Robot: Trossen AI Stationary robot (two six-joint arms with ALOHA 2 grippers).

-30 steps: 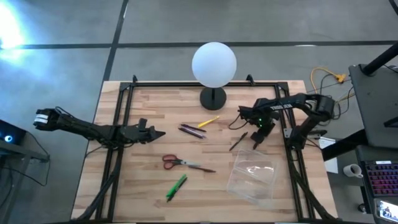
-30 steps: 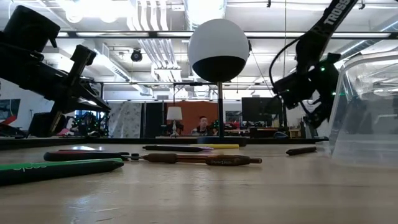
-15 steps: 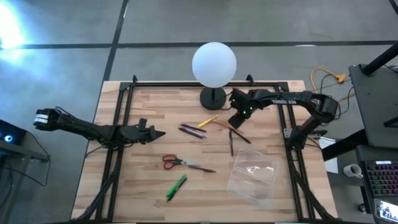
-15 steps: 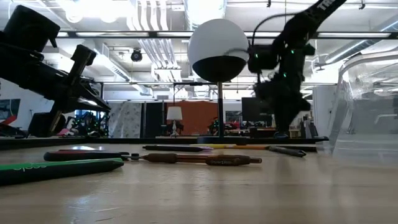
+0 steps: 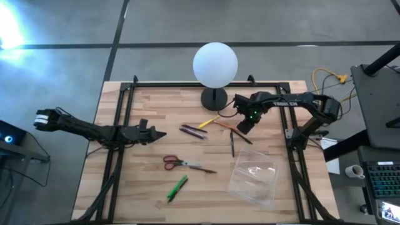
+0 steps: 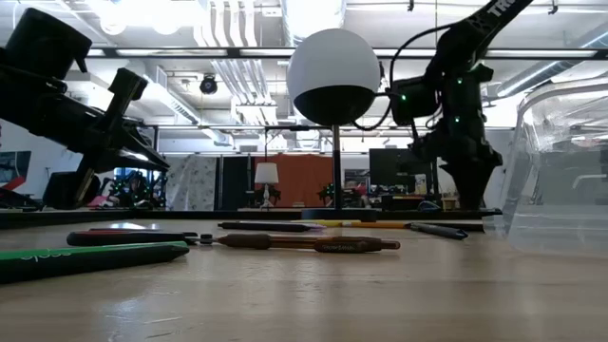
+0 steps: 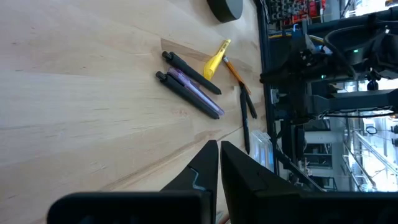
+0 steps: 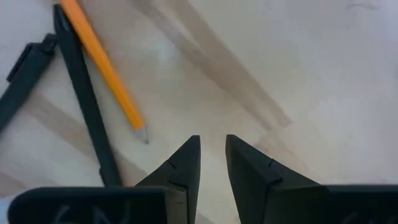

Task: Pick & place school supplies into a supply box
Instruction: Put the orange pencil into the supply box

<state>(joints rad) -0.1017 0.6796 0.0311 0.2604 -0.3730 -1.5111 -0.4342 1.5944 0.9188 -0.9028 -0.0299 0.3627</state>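
Note:
The red-handled scissors (image 5: 178,164), the green marker (image 5: 177,187), a yellow item (image 5: 209,122), the purplish pens (image 5: 194,131), an orange pencil (image 5: 234,132) and a dark pen (image 5: 232,144) lie flat on the wooden table. The clear supply box (image 5: 253,176) stands at the near right. My right gripper (image 5: 244,126) points down, low over bare wood just right of the pencil (image 8: 109,71). Its fingers are a narrow gap apart and empty (image 8: 212,146). My left gripper (image 5: 164,134) waits at the left, shut and empty (image 7: 219,149).
The white globe lamp (image 5: 215,64) stands on its black base at the far middle, close to my right arm. A black frame (image 5: 119,125) runs along the table's edges. In the low view the box wall (image 6: 560,171) stands near on the right and the marker (image 6: 85,258) near on the left.
My right gripper has gone from beside the box's far end toward the table's far left, near the lamp base, then a little back to the right. The dark pen, slanted a second ago, now lies pointing near to far.

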